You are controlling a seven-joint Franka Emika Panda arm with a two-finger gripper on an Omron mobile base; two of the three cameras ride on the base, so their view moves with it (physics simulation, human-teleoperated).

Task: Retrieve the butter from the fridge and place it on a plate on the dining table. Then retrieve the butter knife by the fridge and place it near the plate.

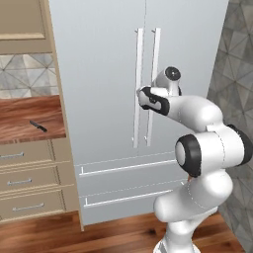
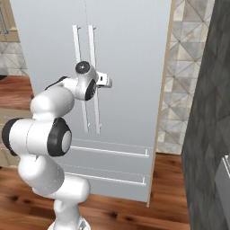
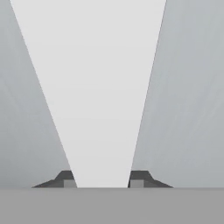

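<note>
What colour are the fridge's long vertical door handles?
White, against the pale grey fridge; the door handles show best in the left base view.

Fridge [image 1: 108, 99]: top edge cut by the frame in both base views; both doors stand shut, so its contents are hidden. Right door handle [image 1: 138, 89]: middle stretch covered by the robot's hand in the left base view; in the hand view the bar [image 3: 94, 87] runs out of the frame at top and bottom, and the finger tips [image 3: 65, 178] show as small dark stubs on either side of it, contact with the bar too close to tell. Butter knife [image 1: 38, 126]: small dark sliver on the wood counter [image 1: 29, 118], blade and handle not separable. Counter: cut off at the left edge.
</note>
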